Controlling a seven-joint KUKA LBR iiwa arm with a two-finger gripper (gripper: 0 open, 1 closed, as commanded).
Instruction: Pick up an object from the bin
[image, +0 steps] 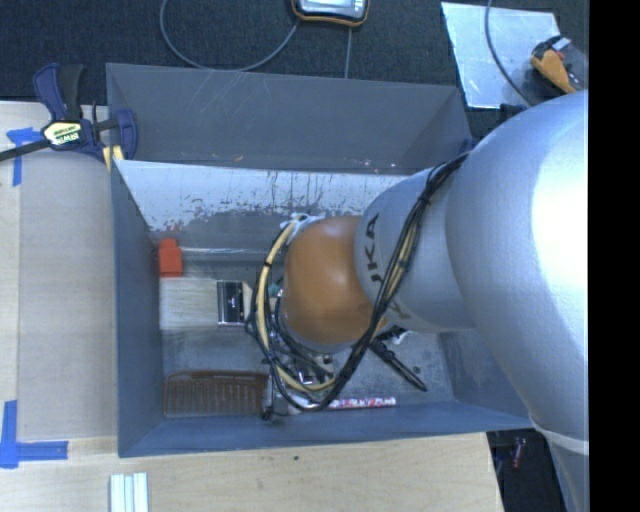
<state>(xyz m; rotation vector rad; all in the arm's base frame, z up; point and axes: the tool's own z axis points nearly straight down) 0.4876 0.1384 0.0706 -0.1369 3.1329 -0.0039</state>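
Note:
My gripper (271, 407) hangs low near the bin's front wall, mostly hidden under the arm's orange cover and cables. Just left of it lies a flat brown ridged piece (214, 393) along the front wall. To its right a thin pink-and-red stick (362, 403) rests against the same wall. Behind the brown piece is a pale wooden block (188, 305) with a black-and-white label (231, 302) at its right end.
A small orange block (170, 257) stands at the back left of the bin floor. A thin black tool (405, 366) lies at the right, partly under the arm. The arm covers the bin's middle and right side.

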